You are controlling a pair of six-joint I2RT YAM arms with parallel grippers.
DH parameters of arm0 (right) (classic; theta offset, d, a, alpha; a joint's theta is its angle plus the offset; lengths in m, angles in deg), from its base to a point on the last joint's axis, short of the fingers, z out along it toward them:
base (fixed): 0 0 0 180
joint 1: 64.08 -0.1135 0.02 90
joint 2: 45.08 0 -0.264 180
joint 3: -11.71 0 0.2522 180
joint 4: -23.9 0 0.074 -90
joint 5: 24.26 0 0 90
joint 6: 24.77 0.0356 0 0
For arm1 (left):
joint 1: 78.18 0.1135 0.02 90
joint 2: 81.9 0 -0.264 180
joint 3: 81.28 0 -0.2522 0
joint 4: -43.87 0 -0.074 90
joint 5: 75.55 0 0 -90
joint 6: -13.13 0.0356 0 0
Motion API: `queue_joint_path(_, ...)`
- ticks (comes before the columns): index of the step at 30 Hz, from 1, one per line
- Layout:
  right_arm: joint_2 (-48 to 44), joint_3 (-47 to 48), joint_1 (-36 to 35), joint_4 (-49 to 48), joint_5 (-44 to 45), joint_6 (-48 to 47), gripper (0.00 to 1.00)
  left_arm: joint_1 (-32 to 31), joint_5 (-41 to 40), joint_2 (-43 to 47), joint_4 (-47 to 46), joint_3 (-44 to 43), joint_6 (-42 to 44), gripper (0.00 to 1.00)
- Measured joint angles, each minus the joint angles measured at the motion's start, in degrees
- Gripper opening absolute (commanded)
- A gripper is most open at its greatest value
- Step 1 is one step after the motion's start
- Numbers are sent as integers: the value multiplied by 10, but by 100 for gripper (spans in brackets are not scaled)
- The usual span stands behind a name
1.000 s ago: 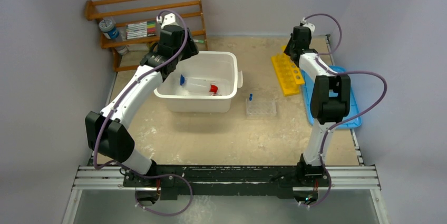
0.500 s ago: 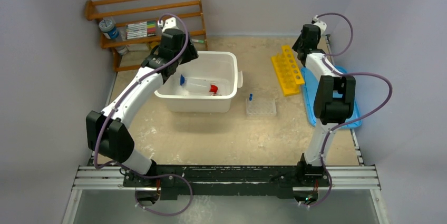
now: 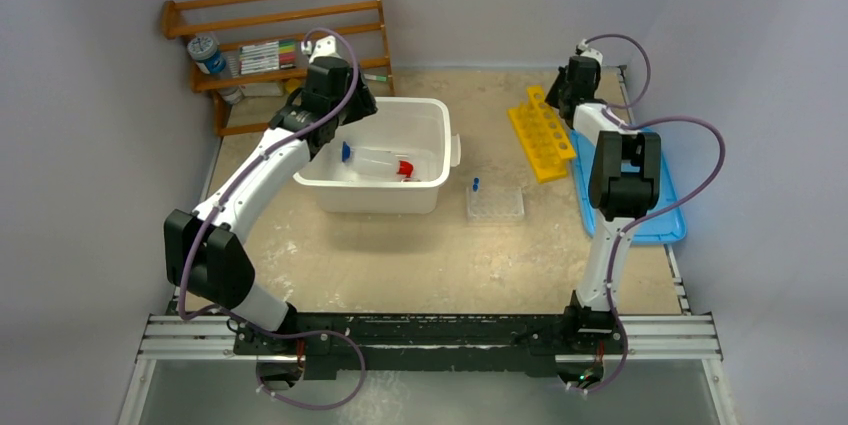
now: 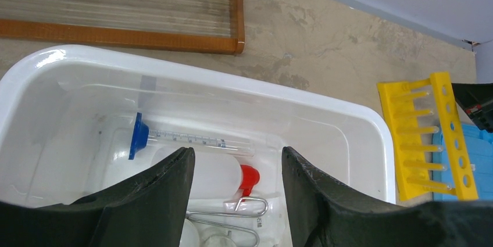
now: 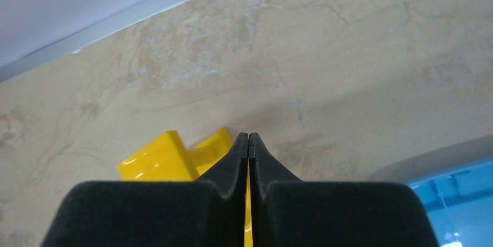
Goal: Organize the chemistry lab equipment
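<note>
In the left wrist view the white tub [image 4: 325, 104] holds a translucent squeeze bottle [image 4: 209, 174] with a red cap [image 4: 249, 176], a thin blue-ended tube [image 4: 192, 139], metal tongs [image 4: 232, 215] and a clear packet [image 4: 279, 224]. My left gripper [image 4: 236, 151] hangs open above the tub [image 3: 380, 195], nothing between its fingers. My right gripper [image 5: 249, 136] is shut at the far end of the yellow rack [image 5: 157, 160], fingertips pressed together. Yellow shows through the slit lower down; I cannot tell whether the rack is touched.
The yellow rack [image 3: 540, 135] lies beside a blue tray [image 3: 655, 215] at the right. A clear well plate [image 3: 495, 205] with a small blue-capped tube [image 3: 475, 185] sits right of the tub. A wooden shelf [image 3: 280, 45] with coloured markers [image 3: 268, 55] stands at the back left.
My right gripper has closed and swung out to the right and back to the yellow rack's far end; the rack has shifted slightly left. The left arm has barely moved.
</note>
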Motion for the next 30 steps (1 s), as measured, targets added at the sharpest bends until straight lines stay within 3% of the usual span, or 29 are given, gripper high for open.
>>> queue_joint_path(12,-13,-36,-29,-55,-79,-31,0,0,7,0,-7,12,0,56)
queue_joint_path(23,-14,-36,-111,-53,-106,-61,0,0,9,0,-12,17,0,56)
queue_joint_path(30,-55,-83,-151,-47,-117,-68,0,0,15,0,-14,19,-1,56)
